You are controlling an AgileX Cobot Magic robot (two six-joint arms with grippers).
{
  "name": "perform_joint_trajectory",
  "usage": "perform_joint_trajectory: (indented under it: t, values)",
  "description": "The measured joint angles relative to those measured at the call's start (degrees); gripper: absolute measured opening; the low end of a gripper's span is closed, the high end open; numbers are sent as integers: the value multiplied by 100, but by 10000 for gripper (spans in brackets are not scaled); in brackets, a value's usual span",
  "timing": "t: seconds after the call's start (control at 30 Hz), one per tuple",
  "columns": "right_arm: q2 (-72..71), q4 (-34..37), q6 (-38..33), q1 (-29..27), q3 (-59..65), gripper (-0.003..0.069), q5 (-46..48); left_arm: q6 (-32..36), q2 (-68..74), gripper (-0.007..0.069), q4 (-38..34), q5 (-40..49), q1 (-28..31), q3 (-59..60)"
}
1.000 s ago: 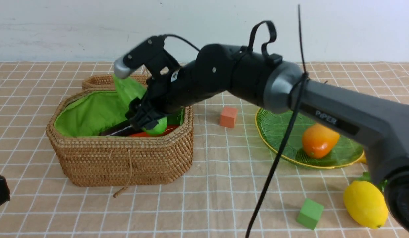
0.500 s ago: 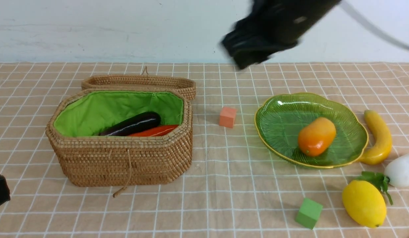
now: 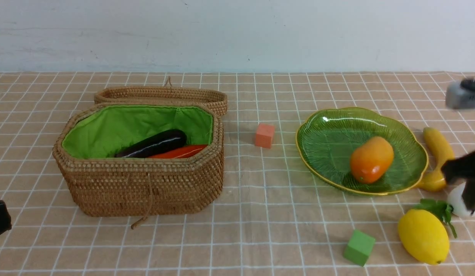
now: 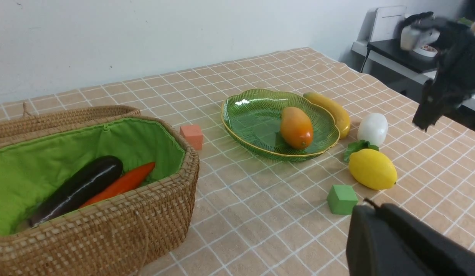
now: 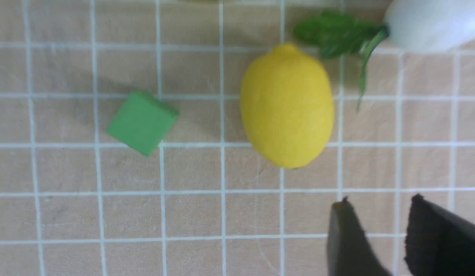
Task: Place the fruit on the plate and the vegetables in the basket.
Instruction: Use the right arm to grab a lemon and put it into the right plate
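The woven basket (image 3: 137, 184) with green lining holds the purple eggplant (image 3: 153, 143) and the carrot (image 3: 180, 152); the gourd is out of view. The green glass plate (image 3: 329, 134) holds the mango (image 3: 371, 159). The banana (image 3: 435, 149) lies against the plate's right rim. The lemon (image 3: 423, 236) and the white radish (image 3: 458, 199) lie on the cloth at the front right. My right gripper (image 3: 471, 191) is at the right edge, in front of the radish, open and empty; in its wrist view (image 5: 379, 199) it is above the cloth near the lemon (image 5: 286, 105). My left gripper (image 4: 370, 205) is shut and empty, high at the front left.
The basket lid (image 3: 160, 94) lies behind the basket. A small orange cube (image 3: 264, 135) sits between basket and plate. A small green cube (image 3: 359, 247) sits left of the lemon. The checked cloth covers the table.
My right arm has pulled out of the basket and swung across to the right edge, over the radish and lemon. The light-green thing it held at the basket no longer shows.
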Motion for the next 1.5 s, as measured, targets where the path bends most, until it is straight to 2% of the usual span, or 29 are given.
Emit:
perform_joint_trajectory:
  t: [0.1, 0.13, 0.2, 0.27, 0.4, 0.6, 0.8, 0.9, 1.0, 1.13, 1.33, 1.37, 1.5]
  values:
    - [249, 153, -148, -94, 601, 563, -1069, 0, 0, -8, 0, 0, 0, 0]
    - [306, 165, -166, -100, 676, 606, -1287, 0, 0, -8, 0, 0, 0, 0]
    - [528, 179, -186, -111, 744, 658, -1726, 0, 0, -8, 0, 0, 0, 0]
    - [680, 168, -186, -111, 750, 670, -1965, 0, 0, -6, 0, 0, 0, 0]
    - [1219, 104, -193, -111, 750, 664, -2476, 0, 0, -5, -18, 34, 0, 0]
    - [1811, 141, -203, -111, 735, 581, -2783, 0, 0, -2, -99, 111, 0, 0]
    - [1811, 162, -203, -111, 680, 570, -2595, -2, 0, -2, -102, 116, 0, 0]
    - [1794, 223, -203, -111, 555, 570, -2163, -2, 0, 0, -106, 116, 0, 0]
    - [1609, 417, -203, -111, 224, 570, -1875, -2, 0, 0, -108, 105, 0, 0]
    - [1355, 744, -253, -111, -334, 570, -1977, -2, 0, 3, -113, 59, 0, 0]
    - [1705, 1762, -1119, -111, -995, 570, -3764, -2, 0, 4, -113, -88, 0, 0]
    - [2102, 2127, -1530, -83, -1106, 570, -4337, -2, 0, 6, -113, -95, 0, 0]
    - [2923, 2633, -2234, 47, -1507, 570, -4758, -2, 0, 8, -113, -99, 0, 0]
